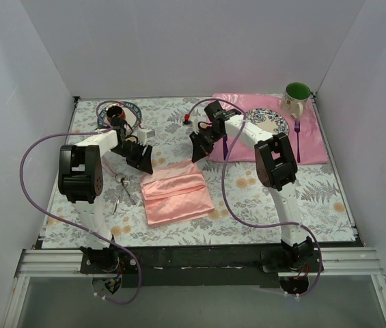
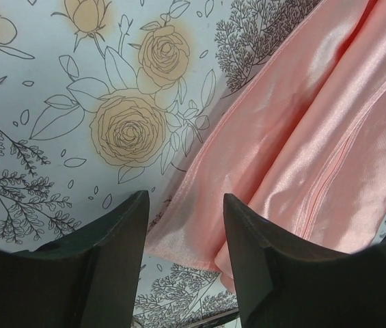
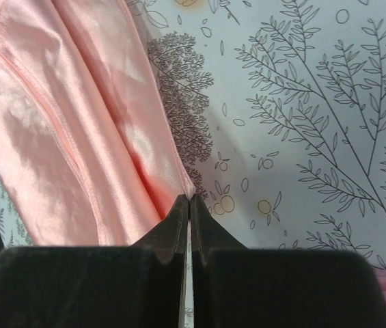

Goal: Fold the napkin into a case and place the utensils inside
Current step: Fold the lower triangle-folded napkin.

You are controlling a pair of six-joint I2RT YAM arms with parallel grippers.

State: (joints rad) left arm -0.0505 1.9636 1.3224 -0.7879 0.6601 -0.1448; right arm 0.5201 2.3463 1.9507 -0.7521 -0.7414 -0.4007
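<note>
Utensils (image 1: 123, 193) lie just left of the half-folded napkin (image 1: 175, 195). Over its far-left corner the left gripper (image 2: 184, 208) hangs with fingers apart. The right gripper (image 3: 190, 203) pinches only its far-right corner tip, so the slick cloth may slip free.

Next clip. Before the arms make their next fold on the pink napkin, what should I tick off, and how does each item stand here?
1. Is the right gripper holding a corner of the salmon-pink satin napkin? Ok: the corner tapers into its closed fingers.
2. Is the left gripper holding cloth? Not ok: its fingers are open, with the napkin's edge lying between them.
3. Has folding started? Ok: layered folds show.
4. Are the silver metal utensils off the cloth? Ok: they lie on the floral tablecloth, left of the napkin.
5. Are the utensils tucked inside? Not ok: not yet done.
</note>
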